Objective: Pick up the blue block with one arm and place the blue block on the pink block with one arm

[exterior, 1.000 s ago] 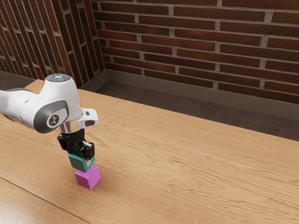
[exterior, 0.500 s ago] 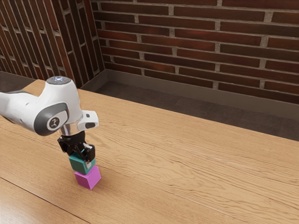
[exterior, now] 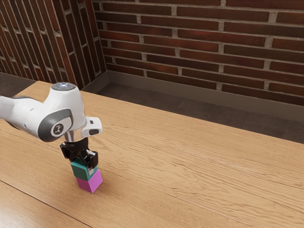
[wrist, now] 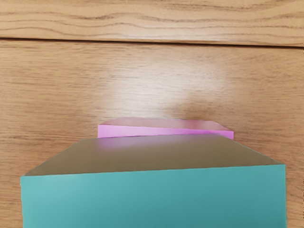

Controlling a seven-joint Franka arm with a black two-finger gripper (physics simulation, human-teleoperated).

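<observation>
Claw (exterior: pixel 84 163) is gripping the teal block (exterior: pixel 81 172) from two sides, fingers closed against it, the block sitting directly atop the pink block (exterior: pixel 93 182) on the wooden bench (exterior: pixel 190 161).

— From our wrist view, the small teal-blue cube (wrist: pixel 152 199) is cut off at the edge, and its near face is blurred.
— It also hides most of the pink cube (wrist: pixel 166 129); we see just a thin strip past it.
— From the side, our black two-finger gripper (exterior: pixel 81 163) covers the teal-blue cube's top.
— Our white arm (exterior: pixel 28 114) and the wooden table (exterior: pixel 213 166) run off the exterior view's left.
</observation>
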